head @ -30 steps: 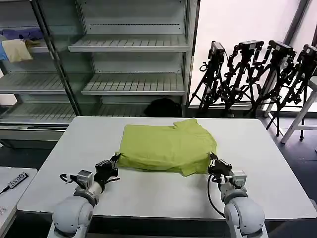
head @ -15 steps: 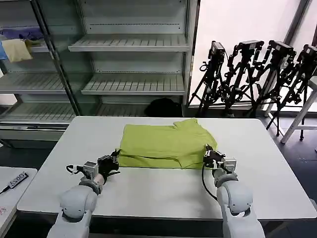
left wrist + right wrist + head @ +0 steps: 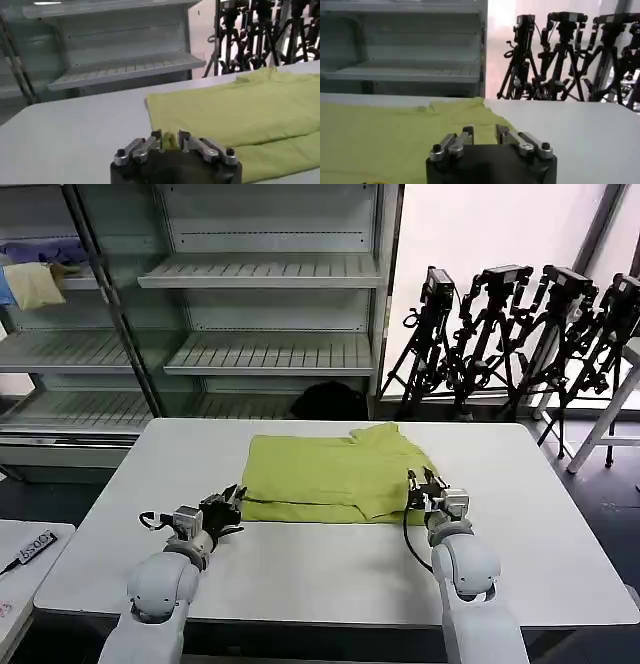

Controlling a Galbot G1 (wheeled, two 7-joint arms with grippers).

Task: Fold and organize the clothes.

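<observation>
The lime yellow-green T-shirt (image 3: 330, 474) lies plain side up on the white table (image 3: 330, 569), its near part doubled over. My left gripper (image 3: 232, 502) is at the shirt's near left corner. In the left wrist view a bunched bit of green cloth sits between the open fingers of the left gripper (image 3: 170, 137), and the rest of the shirt (image 3: 240, 110) spreads beyond. My right gripper (image 3: 415, 487) is at the near right corner, low over the cloth. In the right wrist view green cloth (image 3: 380, 135) shows beyond the open fingers of the right gripper (image 3: 484, 131).
Metal shelving (image 3: 270, 274) stands behind the table, with a pale yellow cloth (image 3: 33, 284) and a blue-purple cloth (image 3: 45, 252) on the far left shelf. Camera tripods (image 3: 520, 334) stand at the back right. A small side table (image 3: 20, 584) is at the left.
Both grippers have moved away from me along the table, taking the shirt's near edge with them. The shirt now reaches less far toward me.
</observation>
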